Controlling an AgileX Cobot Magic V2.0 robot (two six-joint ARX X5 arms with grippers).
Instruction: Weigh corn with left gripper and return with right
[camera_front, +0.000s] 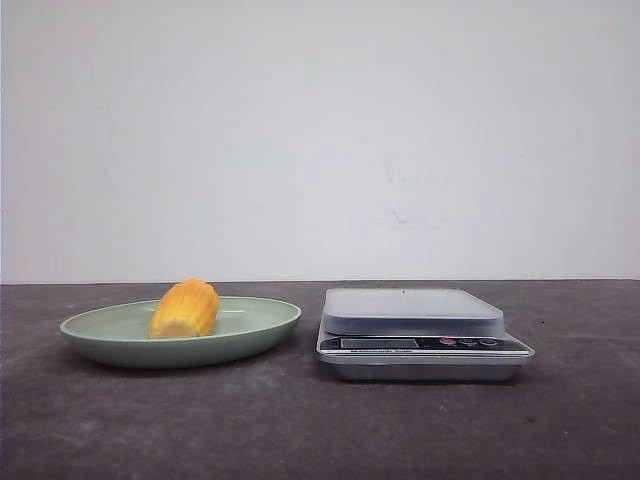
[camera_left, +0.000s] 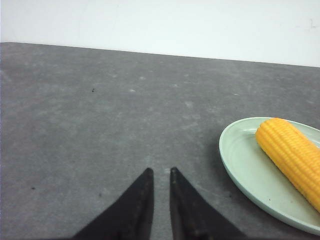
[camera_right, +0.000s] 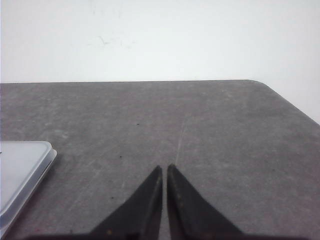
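Observation:
The corn (camera_front: 184, 309) is a yellow-orange cob piece lying on the green plate (camera_front: 250, 335) at the left of the table. In the left wrist view the corn (camera_left: 292, 155) lies on the plate (camera_left: 250, 175), off to one side of my left gripper (camera_left: 160, 171). That gripper is empty over bare table, its jaws nearly together with a narrow slit between them. My right gripper (camera_right: 164, 166) is shut and empty over bare table, with the scale's corner (camera_right: 20, 170) off to one side. Neither gripper shows in the front view.
A silver digital scale (camera_front: 420, 335) with a pale flat platform stands just right of the plate. The table is dark grey, with a white wall behind it. The table's rounded far corner (camera_right: 260, 84) shows in the right wrist view.

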